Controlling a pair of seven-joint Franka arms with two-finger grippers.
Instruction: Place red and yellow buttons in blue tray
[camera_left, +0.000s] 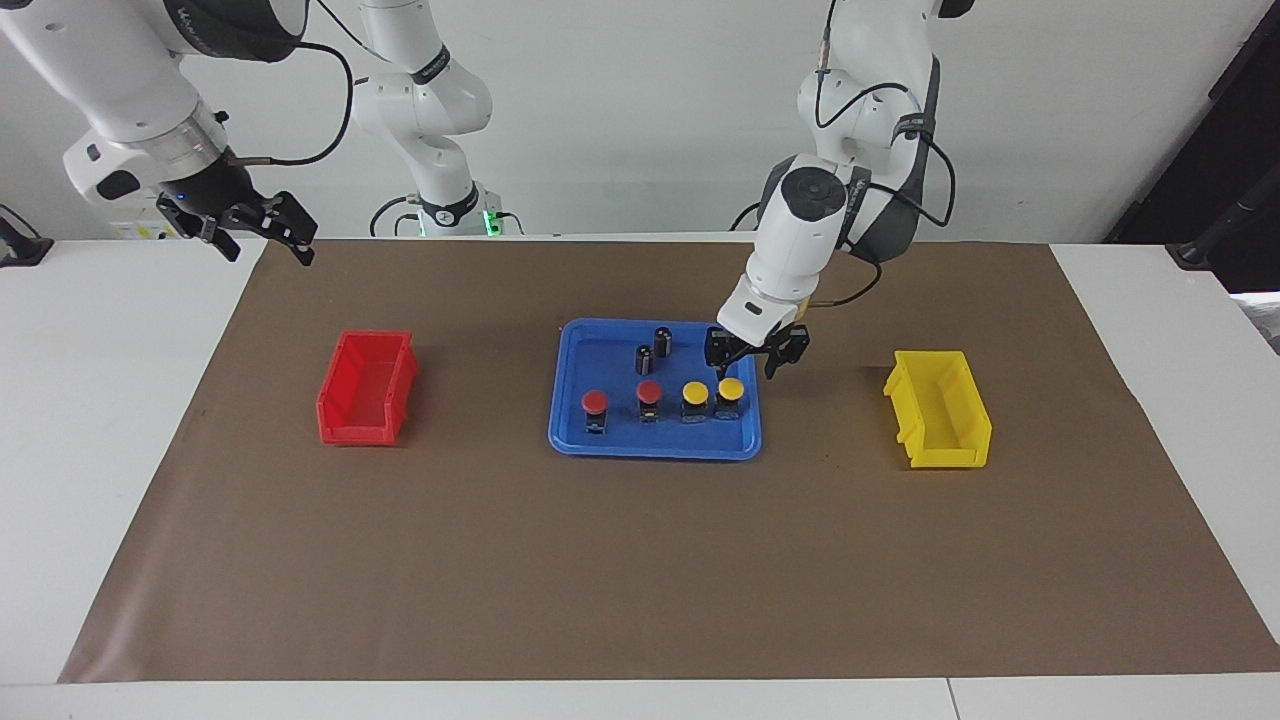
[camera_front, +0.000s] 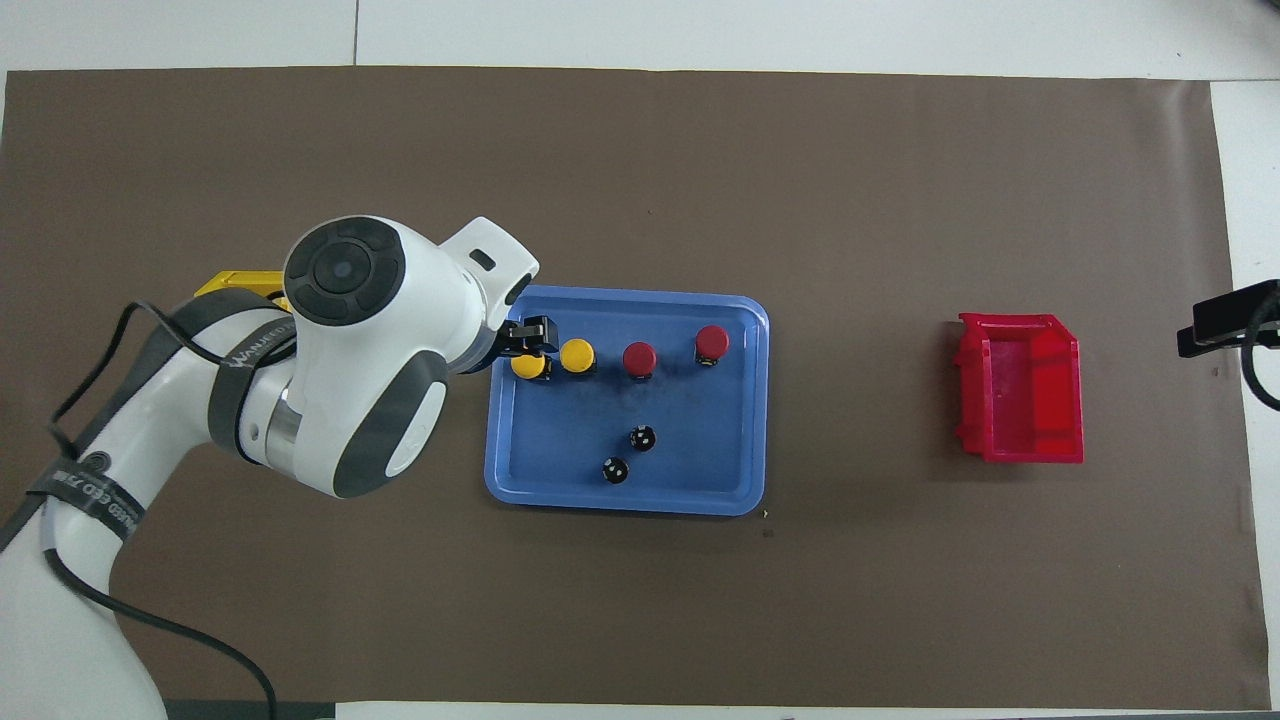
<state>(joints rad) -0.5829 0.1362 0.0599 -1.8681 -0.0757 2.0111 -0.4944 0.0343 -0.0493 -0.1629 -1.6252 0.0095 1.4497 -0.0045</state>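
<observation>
The blue tray (camera_left: 655, 450) (camera_front: 700, 440) lies mid-table. Four buttons stand in it in a row: two red-capped (camera_left: 594, 402) (camera_left: 649, 391) and two yellow-capped (camera_left: 694, 392) (camera_left: 731, 387); the overhead view shows them as yellow, yellow, red (camera_front: 639, 356) and red. My left gripper (camera_left: 752, 356) (camera_front: 525, 338) is open and empty, raised just above the end yellow button, over the tray's edge. My right gripper (camera_left: 262, 238) (camera_front: 1225, 318) is open and waits in the air at the right arm's end of the table.
Two dark capless cylinders (camera_left: 644, 358) (camera_left: 662, 340) stand in the tray nearer to the robots than the buttons. A red bin (camera_left: 367, 388) (camera_front: 1020, 400) sits toward the right arm's end. A yellow bin (camera_left: 940, 408) sits toward the left arm's end, mostly covered by the left arm from overhead.
</observation>
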